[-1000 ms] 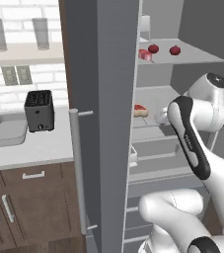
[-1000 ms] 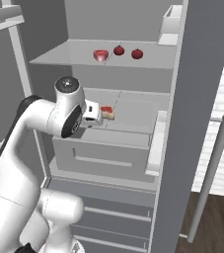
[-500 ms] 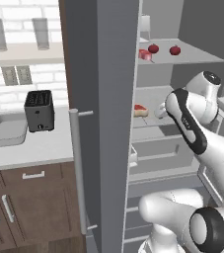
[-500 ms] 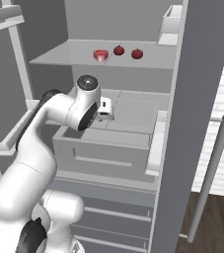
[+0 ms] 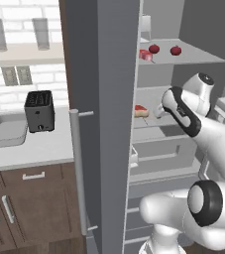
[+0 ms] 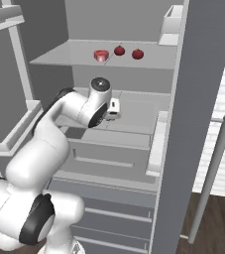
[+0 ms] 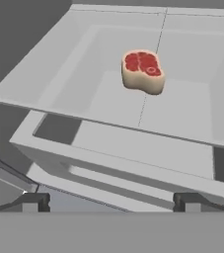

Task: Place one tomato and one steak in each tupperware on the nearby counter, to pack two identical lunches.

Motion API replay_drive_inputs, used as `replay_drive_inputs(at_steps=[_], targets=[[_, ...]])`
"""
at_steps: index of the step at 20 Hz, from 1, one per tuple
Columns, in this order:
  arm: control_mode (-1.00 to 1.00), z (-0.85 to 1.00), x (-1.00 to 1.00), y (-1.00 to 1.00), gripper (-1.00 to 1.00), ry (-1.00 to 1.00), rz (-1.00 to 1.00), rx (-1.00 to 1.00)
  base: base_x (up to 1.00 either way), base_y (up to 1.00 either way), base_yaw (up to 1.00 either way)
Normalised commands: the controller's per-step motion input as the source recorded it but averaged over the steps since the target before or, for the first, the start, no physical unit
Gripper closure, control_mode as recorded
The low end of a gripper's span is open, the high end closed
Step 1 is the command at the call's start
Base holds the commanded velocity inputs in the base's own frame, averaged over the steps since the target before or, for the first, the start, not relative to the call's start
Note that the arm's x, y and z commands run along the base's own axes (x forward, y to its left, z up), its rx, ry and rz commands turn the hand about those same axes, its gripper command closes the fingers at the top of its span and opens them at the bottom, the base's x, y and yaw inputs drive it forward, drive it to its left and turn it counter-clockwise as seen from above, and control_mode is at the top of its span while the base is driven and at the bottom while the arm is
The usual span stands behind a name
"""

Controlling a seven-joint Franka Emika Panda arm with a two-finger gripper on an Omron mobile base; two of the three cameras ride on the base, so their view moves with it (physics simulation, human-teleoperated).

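The fridge stands open. On its middle shelf lies a steak [image 7: 143, 70] [image 5: 141, 110], red on top with a pale rim. My gripper [image 7: 111, 202] [image 5: 158, 112] [image 6: 116, 113] is at the front of that shelf, pointing at the steak, open and holding nothing. It is a short way from the meat and does not touch it. On the top shelf lie another steak [image 5: 144, 54] [image 6: 101, 55] and two tomatoes [image 5: 154, 48] [image 5: 175, 50] [image 6: 119, 50] [image 6: 138, 53]. A shallow grey tupperware [image 5: 6, 130] sits on the counter [image 5: 39, 150] to the left.
A black toaster [image 5: 38, 110] stands on the counter beside the tupperware. The grey fridge door [image 5: 104, 99] with its bar handle [image 5: 77, 168] stands between the counter and the shelves. Drawers [image 6: 114, 154] lie below the middle shelf. A white box [image 6: 172, 19] sits high up in the fridge.
The arm has swung in toward the middle shelf, bringing the hand closer to the steak there. The jaws stay open.
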Motion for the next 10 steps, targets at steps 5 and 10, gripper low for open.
replay_drive_inputs(at_steps=[5, 10], targets=[[-1.0, -0.13, 0.39, 0.0, -1.0, 0.07, 0.0, -0.04, 0.0, 0.0, 0.0], [-1.0, -0.12, 0.32, 0.0, -1.0, 0.04, 0.03, -0.07, 0.0, 0.0, 0.0]])
